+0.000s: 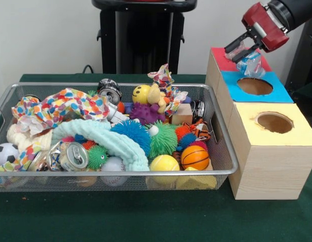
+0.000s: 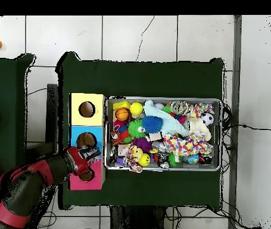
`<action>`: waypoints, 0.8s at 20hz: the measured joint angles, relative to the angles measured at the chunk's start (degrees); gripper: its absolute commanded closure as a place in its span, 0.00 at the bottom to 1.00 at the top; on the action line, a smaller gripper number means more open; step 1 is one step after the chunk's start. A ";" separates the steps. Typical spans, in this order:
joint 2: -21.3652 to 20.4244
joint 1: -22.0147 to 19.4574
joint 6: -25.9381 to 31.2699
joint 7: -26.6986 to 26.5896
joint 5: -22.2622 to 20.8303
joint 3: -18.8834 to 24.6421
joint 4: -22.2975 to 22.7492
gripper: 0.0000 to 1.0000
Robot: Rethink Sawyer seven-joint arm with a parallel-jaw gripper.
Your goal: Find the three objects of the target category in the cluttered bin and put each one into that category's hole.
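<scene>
My gripper (image 1: 245,52) hangs at the upper right, above the wooden box row, shut on a crumpled clear-and-blue plastic piece (image 1: 250,64). The piece dangles over the seam between the red top (image 1: 224,60) and the blue top, just behind the blue hole (image 1: 254,86). In the overhead view the gripper (image 2: 90,156) sits between the blue hole (image 2: 86,140) and the red hole (image 2: 86,175). The wire bin (image 1: 231,166) is packed with toys, among them a crushed soda can (image 1: 73,155) and a metal can (image 1: 109,91).
The yellow box with its hole (image 1: 274,122) stands nearest the camera. The bin holds a basketball (image 1: 195,157), a yellow ball (image 1: 164,163), a soccer ball (image 1: 4,153), spiky balls, a mint cloth (image 1: 103,136) and a dotted cloth (image 1: 65,103). Green felt covers the table (image 1: 145,217).
</scene>
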 measured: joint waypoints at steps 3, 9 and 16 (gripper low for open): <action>-0.29 -0.02 0.08 0.00 0.01 0.01 -0.02 1.00; -1.45 -0.02 0.08 0.00 0.01 0.07 -0.04 1.00; -3.23 -0.37 0.09 0.00 0.00 0.08 -0.02 1.00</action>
